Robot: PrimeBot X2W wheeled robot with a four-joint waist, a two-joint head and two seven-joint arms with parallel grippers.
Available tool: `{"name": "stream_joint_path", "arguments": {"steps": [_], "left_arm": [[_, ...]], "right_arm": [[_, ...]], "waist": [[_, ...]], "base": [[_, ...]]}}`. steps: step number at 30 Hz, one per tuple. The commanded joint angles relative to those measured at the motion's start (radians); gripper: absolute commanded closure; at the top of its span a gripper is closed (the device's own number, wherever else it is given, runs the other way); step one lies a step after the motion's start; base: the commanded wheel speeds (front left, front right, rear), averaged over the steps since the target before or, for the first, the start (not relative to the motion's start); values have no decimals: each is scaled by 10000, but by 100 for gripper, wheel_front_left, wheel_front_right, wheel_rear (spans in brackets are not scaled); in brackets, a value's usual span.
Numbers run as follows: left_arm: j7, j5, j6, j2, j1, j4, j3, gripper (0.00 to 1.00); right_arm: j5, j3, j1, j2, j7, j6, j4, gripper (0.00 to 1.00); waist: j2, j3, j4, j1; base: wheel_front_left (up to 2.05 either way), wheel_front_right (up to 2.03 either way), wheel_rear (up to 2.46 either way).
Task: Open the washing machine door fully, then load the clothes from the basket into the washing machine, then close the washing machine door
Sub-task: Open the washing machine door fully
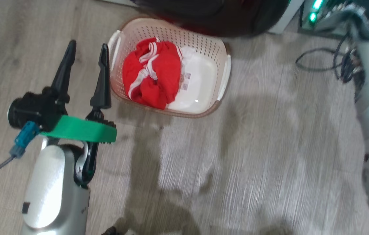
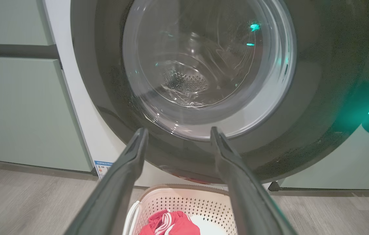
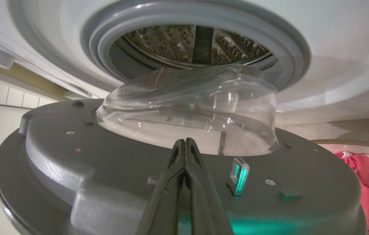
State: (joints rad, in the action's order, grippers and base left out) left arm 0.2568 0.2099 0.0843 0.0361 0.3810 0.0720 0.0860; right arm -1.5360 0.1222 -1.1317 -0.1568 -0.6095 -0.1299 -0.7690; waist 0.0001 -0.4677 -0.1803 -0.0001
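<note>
Door (image 3: 73, 153) open, clothes (image 1: 151, 75) in basket (image 1: 200, 37).
My left gripper (image 1: 88, 44), upper left, gapes empty; right gripper (image 3: 186, 143), by the door, pinched together on nothing.

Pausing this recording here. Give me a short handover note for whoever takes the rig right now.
Left gripper: open, empty, beside the basket.
Right gripper: shut, holding nothing, tips at the inner face of the washing machine door near its glass bowl; contact unclear.
Done: door swung open, drum exposed; whether fully, cannot tell.
The clothes lie in the basket on the floor by the door.
Left: finish opening if needed, load the clothes, close the door.
</note>
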Motion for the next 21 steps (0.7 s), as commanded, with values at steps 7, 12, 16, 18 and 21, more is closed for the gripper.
{"name": "stream_joint_path", "arguments": {"steps": [7, 12, 16, 18, 21], "left_arm": [[49, -10, -143, 149, -570, -200, -395, 0], [49, 49, -230, 146, -938, -120, -384, 0], [49, 187, -324, 144, -1246, -47, -362, 0], [49, 268, -374, 143, -1381, -13, -359, 0], [49, 372, -444, 143, -1515, 10, -293, 0]], "right_arm": [[-128, 435, 1359, 451, -610, -8, 1377, 100], [-115, 642, 2322, 519, -822, -8, 1957, 100], [-107, 755, 2925, 551, -941, -8, 2310, 100], [-30, 858, 3157, 568, -983, -8, 2437, 100], [17, 964, 3475, 618, -1048, -8, 2550, 100]], "waist": [[-1, 767, -537, 1], [-1, 1243, -954, 1], [-1, 1579, -1317, 1], [-1, 1701, -1503, 1], [-1, 1879, -1841, 1]], "base": [[0, 0, 0], [0, 0, 0], [0, 0, 0], [0, 0, 0], [0, 0, 0]]}}
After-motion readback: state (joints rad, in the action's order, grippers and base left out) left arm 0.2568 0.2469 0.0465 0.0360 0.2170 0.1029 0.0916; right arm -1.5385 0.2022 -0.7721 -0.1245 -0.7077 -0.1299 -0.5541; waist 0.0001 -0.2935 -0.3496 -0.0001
